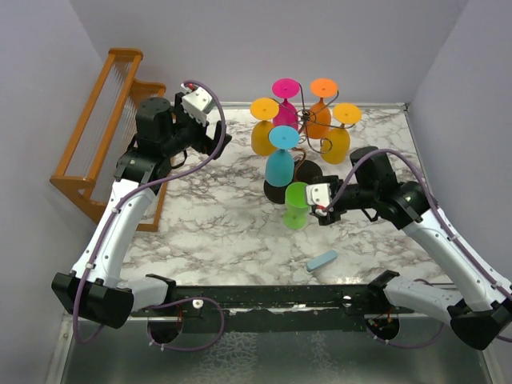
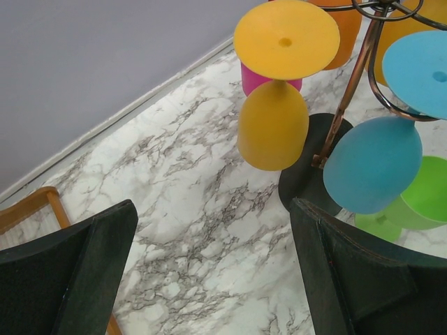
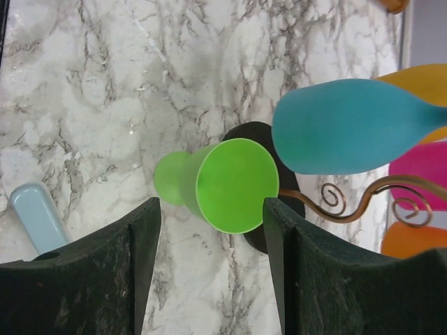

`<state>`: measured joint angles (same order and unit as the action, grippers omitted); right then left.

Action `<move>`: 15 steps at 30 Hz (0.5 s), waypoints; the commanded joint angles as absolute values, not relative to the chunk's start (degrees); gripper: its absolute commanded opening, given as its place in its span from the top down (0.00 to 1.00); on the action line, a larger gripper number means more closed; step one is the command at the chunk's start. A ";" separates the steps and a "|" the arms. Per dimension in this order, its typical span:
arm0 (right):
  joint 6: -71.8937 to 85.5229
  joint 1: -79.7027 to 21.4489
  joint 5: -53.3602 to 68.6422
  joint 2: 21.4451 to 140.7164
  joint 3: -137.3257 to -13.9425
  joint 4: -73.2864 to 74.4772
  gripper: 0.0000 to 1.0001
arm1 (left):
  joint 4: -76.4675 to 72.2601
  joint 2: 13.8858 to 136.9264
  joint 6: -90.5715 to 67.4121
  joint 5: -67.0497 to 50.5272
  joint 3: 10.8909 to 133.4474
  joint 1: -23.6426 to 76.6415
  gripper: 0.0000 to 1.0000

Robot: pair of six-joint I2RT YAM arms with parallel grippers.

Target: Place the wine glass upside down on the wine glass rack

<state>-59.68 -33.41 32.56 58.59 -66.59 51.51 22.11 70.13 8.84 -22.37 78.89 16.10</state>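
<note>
Just beside the wine glass rack's [image 1: 308,171] black base, reaching for the green wine glass [image 3: 234,185] with the right gripper [image 3: 209,202], jaws apart, apparently not yet clamped. Probably pre-grasp; next needs closing, lifting, inverting, hooking onto a free arm. Keeping the left gripper [image 2: 213,206] wide open, empty.

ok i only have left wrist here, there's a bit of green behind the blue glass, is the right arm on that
Observer: Not yet. The right gripper is just to the right of the green glass, on the near side of the wine glass rack.
Operator: anything loose near it
Observer: A pale blue flat thing lies on the table, closer to the near edge than the green glass.
Operator: and where's my arm from above
Observer: The left gripper sits at the table's far left, next to the wooden rack and apart from the wine glass rack.
</note>
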 commanded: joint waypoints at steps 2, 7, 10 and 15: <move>-60.21 -33.22 34.24 60.35 -64.10 52.16 0.40 | 20.37 68.57 9.83 -21.28 78.25 15.57 0.06; -59.99 -33.31 34.54 62.91 -62.82 51.62 0.41 | 20.26 69.12 9.78 -21.70 78.40 15.63 0.07; -60.06 -33.31 34.39 64.40 -62.69 51.52 0.41 | 20.17 69.21 9.76 -21.74 78.42 15.59 0.07; -60.03 -33.31 34.22 66.55 -62.58 51.24 0.42 | 20.15 69.35 9.91 -21.74 78.40 15.51 0.07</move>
